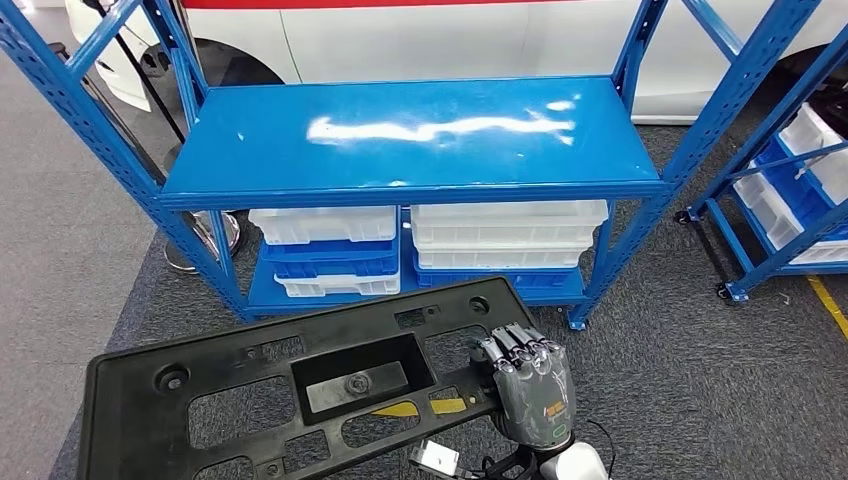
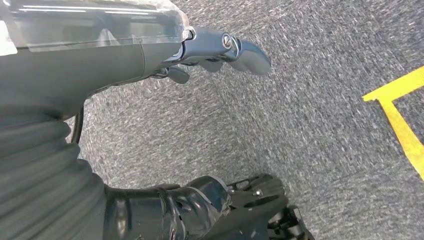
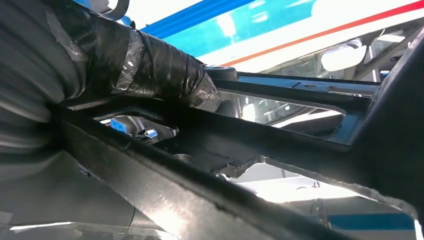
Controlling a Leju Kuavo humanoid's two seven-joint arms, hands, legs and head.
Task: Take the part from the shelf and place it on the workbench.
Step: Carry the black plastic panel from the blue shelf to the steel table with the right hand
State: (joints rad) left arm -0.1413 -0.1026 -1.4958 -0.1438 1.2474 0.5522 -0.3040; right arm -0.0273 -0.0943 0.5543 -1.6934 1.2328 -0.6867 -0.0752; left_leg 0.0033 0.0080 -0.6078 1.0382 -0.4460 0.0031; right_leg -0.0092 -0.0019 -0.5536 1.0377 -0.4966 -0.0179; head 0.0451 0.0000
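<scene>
The part [image 1: 130, 415] is a large flat black plastic panel with several cut-outs, held low in front of me, in front of the blue shelf [image 1: 400, 130]. My right hand [image 1: 530, 385] grips its right end, fingers curled over the top edge. In the right wrist view the taped thumb [image 3: 150, 65] lies against the panel's ribs [image 3: 280, 145]. The shelf's top board is bare and glossy. My left hand [image 2: 205, 50] hangs over grey carpet, fingers together, holding nothing.
White bins [image 1: 510, 235] are stacked on the shelf's lower board. A second blue rack with bins [image 1: 790, 170] stands at the right. A white vehicle [image 1: 450, 40] is behind the shelf. Yellow floor tape [image 2: 400, 115] marks the carpet.
</scene>
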